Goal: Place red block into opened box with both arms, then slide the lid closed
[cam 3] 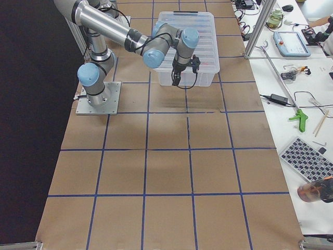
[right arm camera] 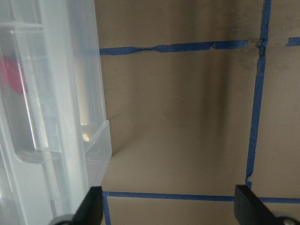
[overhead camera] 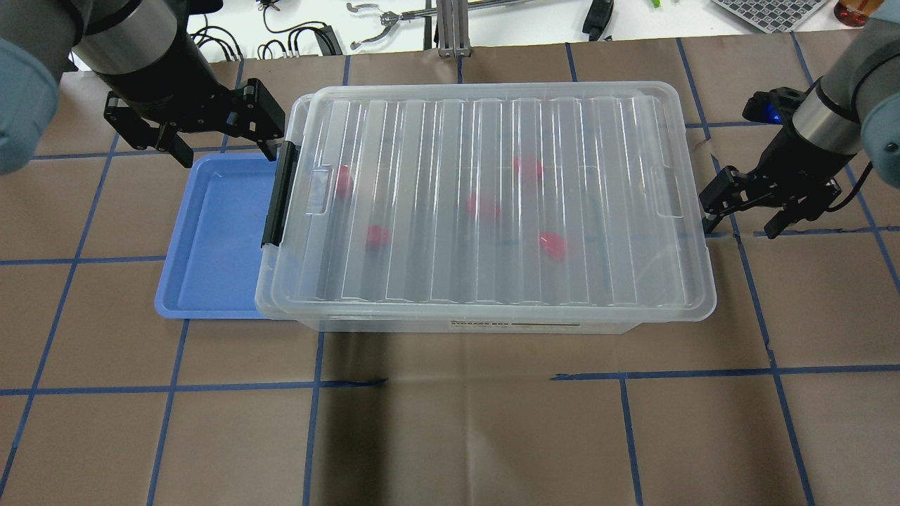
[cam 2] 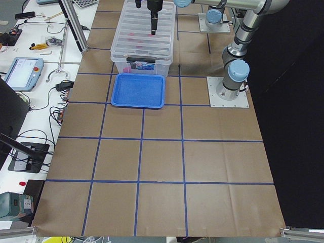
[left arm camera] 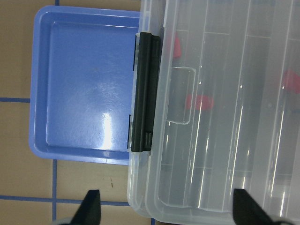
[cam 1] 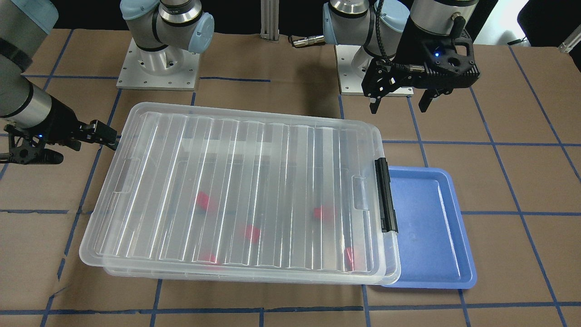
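The clear box [overhead camera: 457, 325] stands mid-table with its ribbed lid [overhead camera: 436, 140] lying across it, slightly askew. Several red blocks, such as one [overhead camera: 378, 236] and another [overhead camera: 553, 246], show blurred through the lid. A black latch bar [overhead camera: 280, 193] sits at the box's short end over the blue tray. My left gripper [overhead camera: 226, 153] hangs open above that latch end and holds nothing. My right gripper [overhead camera: 740, 226] is open just off the opposite short end, low by the lid's edge [right arm camera: 101, 140]. From the front, the left gripper [cam 1: 399, 106] is on the right and the right gripper [cam 1: 84, 150] on the left.
A blue tray [overhead camera: 211, 239] lies partly under the box's latch end and holds nothing that I can see. Brown paper with blue tape lines [overhead camera: 703, 372] covers the table. The arm bases [cam 1: 156, 68] stand behind the box. Tools and cables lie on the benches past the table edges.
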{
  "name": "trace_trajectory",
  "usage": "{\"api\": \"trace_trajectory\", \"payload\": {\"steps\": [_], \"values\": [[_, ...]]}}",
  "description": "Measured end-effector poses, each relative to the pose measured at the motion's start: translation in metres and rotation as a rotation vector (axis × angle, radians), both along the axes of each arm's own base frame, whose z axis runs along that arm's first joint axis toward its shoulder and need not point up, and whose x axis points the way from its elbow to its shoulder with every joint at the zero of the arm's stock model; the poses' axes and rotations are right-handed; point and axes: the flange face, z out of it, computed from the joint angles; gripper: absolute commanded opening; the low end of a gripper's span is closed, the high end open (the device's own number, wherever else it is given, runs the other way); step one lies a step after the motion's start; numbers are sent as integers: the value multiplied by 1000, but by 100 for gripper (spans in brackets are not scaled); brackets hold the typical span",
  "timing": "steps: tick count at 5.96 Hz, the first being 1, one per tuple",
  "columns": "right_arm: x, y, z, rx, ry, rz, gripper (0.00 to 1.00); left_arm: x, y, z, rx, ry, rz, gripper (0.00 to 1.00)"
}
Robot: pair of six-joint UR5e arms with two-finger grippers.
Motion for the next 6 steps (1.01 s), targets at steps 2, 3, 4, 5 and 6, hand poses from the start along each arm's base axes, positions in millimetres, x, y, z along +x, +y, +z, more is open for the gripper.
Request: {"api": "trace_trajectory", "payload": {"steps": [2,3,4,5,6], "values": [[12,-1,1,-2,-6,18,100,0,1,0,0,0,0,98],[19,-2,2,-6,-4,29,100,0,1,-1,-1,-1,0,98],[20,-4,7,-14,4,33,100,0,1,-1,-3,-2,0,98],[19,-7,20,-37,24,36,100,0,1,-1,-5,-1,0,98],[16,-13,43,-73,52,41,100,0,1,-2,-5,0,0,98]]}}
